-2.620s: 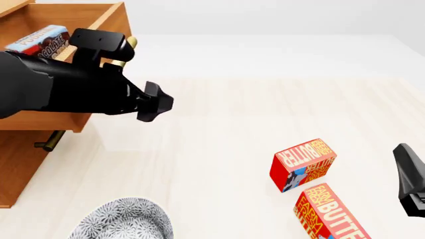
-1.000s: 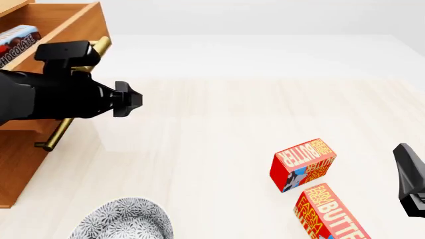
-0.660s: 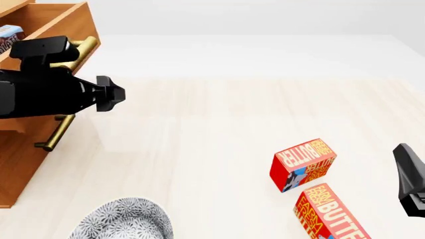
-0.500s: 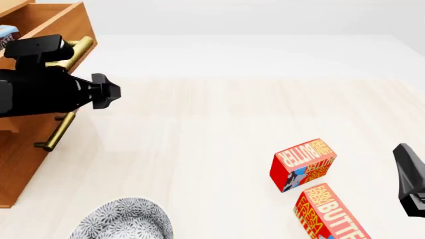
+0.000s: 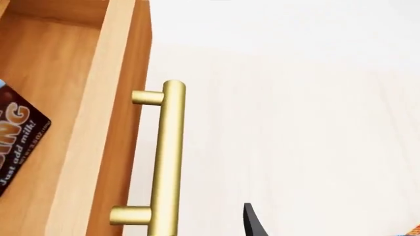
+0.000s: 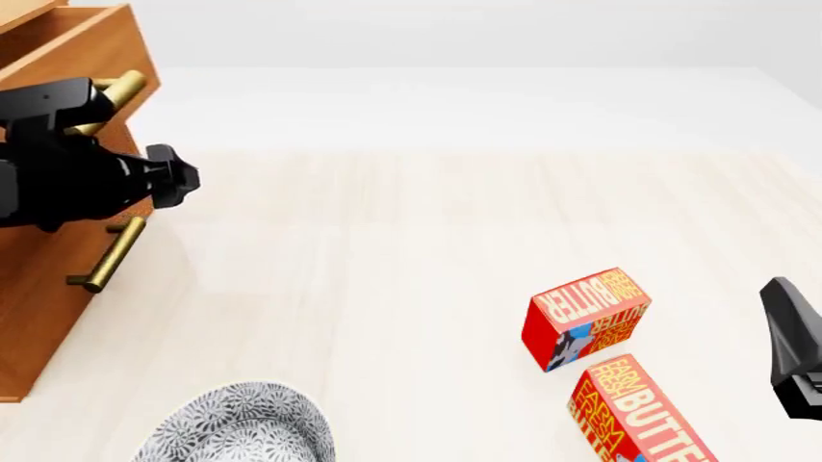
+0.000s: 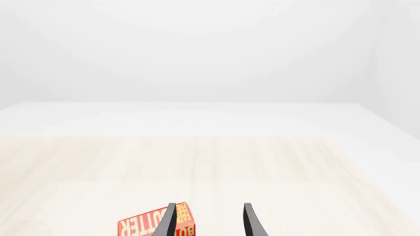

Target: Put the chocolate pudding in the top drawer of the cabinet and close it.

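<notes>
**A:** Far left first: the cabinet, with the top drawer standing out from it, not shut yet. Where's the chocolate pudding?

**B:** Down inside the drawer, lying flat past the front board, on the far side of the brass handle from the jaws. I'd say the placing is done and only the closing is left.

**A:** And the left gripper?

**B:** It's right up at the drawer front, level with that handle. It looks set to shove the front in, not to grab anything. The wrist camera catches a single dark fingertip just beside the bar, so I can't tell how wide the jaws stand.

**A:** Any room to move?

**B:** Plenty. Behind the jaws the table is bare wood. The patterned plate sits well below them, and the lower handle is just under the arm. That's the one thing to mind.

**A:** Over to the right?

**B:** Two butter boxes, well apart from the drawer. The right gripper hangs near them with its jaws parted around nothing, one box lying just ahead of them. It's parked clear of the job, by my reading.
</notes>
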